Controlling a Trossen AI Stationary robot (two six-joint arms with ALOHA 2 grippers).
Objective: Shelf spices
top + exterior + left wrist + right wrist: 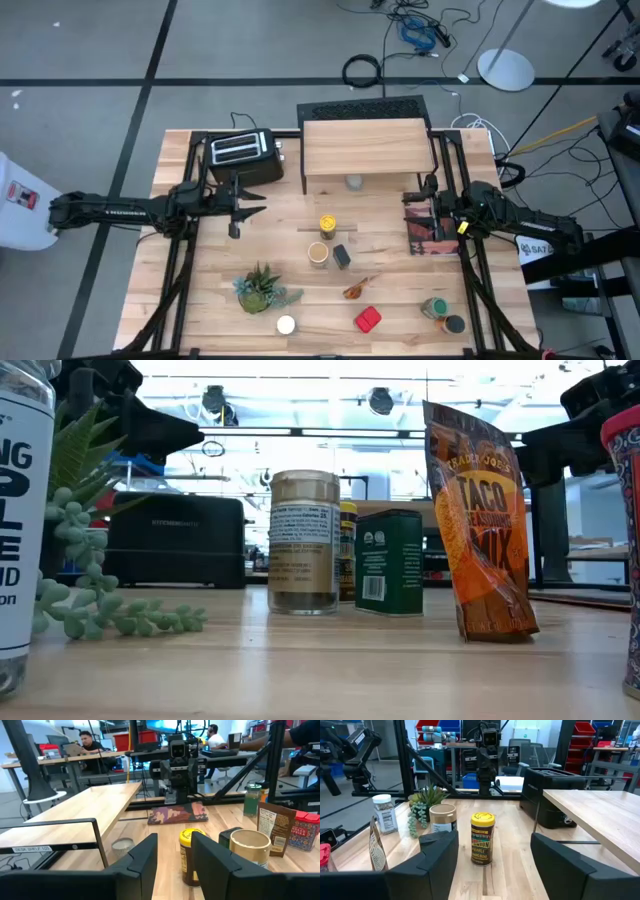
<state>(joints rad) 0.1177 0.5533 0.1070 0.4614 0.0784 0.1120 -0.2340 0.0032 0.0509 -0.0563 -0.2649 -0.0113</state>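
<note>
The spices stand loose on the table in front of the shelf [365, 148]: a yellow-lidded jar [327, 224], a tan-lidded jar [318, 252], a dark square tin [342, 256], an orange packet [355, 288], a red tin [368, 319] and a white-capped shaker [286, 324]. A small jar [353, 182] sits under the shelf's front edge. My left gripper [243, 208] is open, left of the yellow-lidded jar [191, 856]. My right gripper [418, 198] is open too, right of that jar [482, 839]. Both sets of fingers are level, pointing toward it from a distance.
A black toaster [243, 152] stands left of the shelf, close behind my left gripper. A green plant [262, 288] sits at the near left. A patterned flat packet [425, 232] lies under my right arm, and a green-capped bottle [435, 308] stands at the near right.
</note>
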